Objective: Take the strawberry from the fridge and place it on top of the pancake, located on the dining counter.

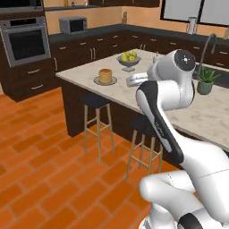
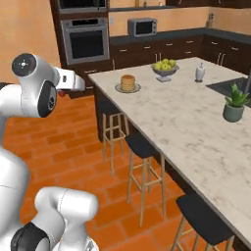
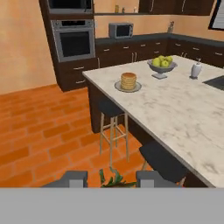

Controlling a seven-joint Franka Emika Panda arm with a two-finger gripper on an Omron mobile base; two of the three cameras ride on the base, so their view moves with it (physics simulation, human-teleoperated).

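The pancake (image 3: 128,81) is a short golden-brown stack on a round grey plate (image 3: 118,87) near the far left corner of the dining counter (image 3: 175,107). It also shows as the pancake (image 1: 105,76) and the pancake (image 2: 128,83). My gripper (image 3: 113,178) is held out over the orange floor, well short of the counter and pointing toward it. Between its fingers (image 3: 75,178) sits a small green leafy tuft with a trace of dark red, the strawberry (image 3: 114,179), mostly hidden at the frame's bottom. The fridge is out of view.
A grey bowl of yellow-green fruit (image 3: 162,62) and a white bottle (image 3: 196,69) stand behind the pancake. A potted plant (image 2: 234,105) is by the dark sink (image 2: 230,84). Dark-seated stools (image 3: 111,109) line the counter's near side. Oven (image 3: 73,41) and microwave (image 3: 120,30) are on the far wall.
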